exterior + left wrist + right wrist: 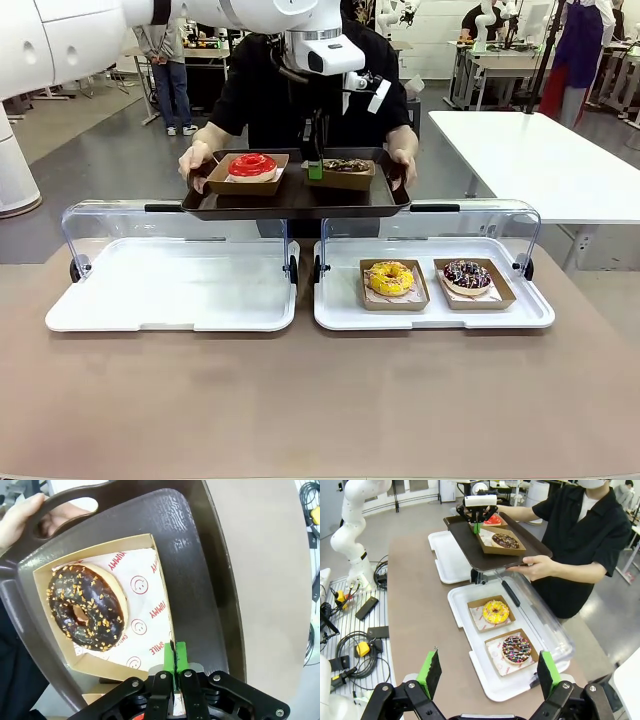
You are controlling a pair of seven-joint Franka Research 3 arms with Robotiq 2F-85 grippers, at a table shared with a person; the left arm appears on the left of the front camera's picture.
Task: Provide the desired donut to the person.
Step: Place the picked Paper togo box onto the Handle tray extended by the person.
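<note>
Now left claw (175, 666) pinches the cardboard tray's (162, 587) thin wall; right claw (489, 672) spread.

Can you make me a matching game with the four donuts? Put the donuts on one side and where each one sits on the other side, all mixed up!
Donuts:
1. red donut
2. chocolate donut with nut bits
3. yellow donut
4. donut with coloured sprinkles

Places:
A. white tray, its left box
B. brown tray, box whose edge the left gripper pinches
C. white tray, its right box
D. brown tray, box near the person's hand on the picture's left

Pairs: 1-D, 2-B, 3-A, 4-C
</note>
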